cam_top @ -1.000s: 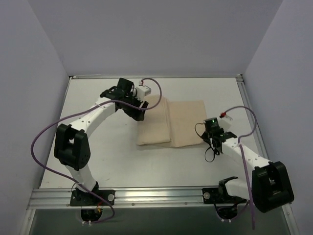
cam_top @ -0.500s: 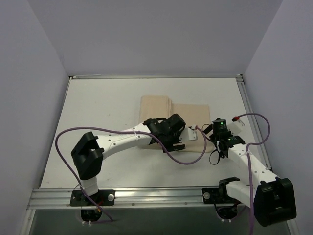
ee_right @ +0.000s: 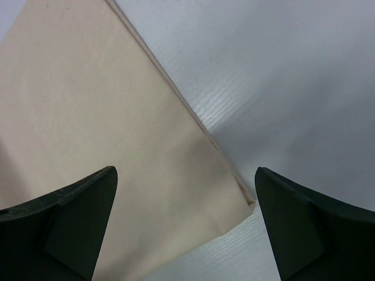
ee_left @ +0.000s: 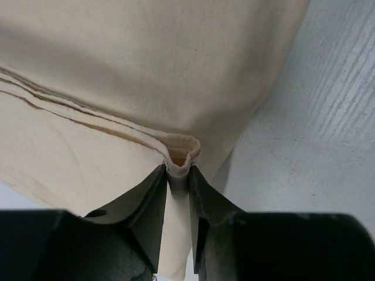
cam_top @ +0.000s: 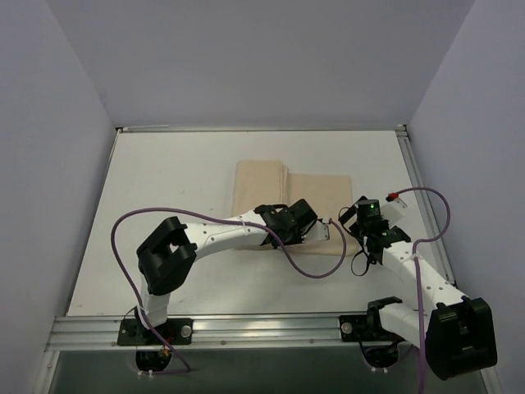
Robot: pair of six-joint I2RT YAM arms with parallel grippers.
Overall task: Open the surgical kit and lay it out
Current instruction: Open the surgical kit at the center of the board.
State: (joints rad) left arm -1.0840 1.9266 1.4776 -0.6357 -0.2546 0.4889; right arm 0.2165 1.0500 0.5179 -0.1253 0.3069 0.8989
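Beige cloth wrap (cam_top: 262,182): folded flat near middle of surface (cam_top: 164,197), slightly right. Fold of cloth pinched between narrow left fingers (ee_left: 146,205). Right fingers (ee_right: 70,211) spread wide over near right corner, holding nothing.

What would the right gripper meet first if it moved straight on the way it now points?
Most likely the beige cloth wrap, close to its corner: the right gripper aims down at that edge, bare table beside it. Depth is uncertain.
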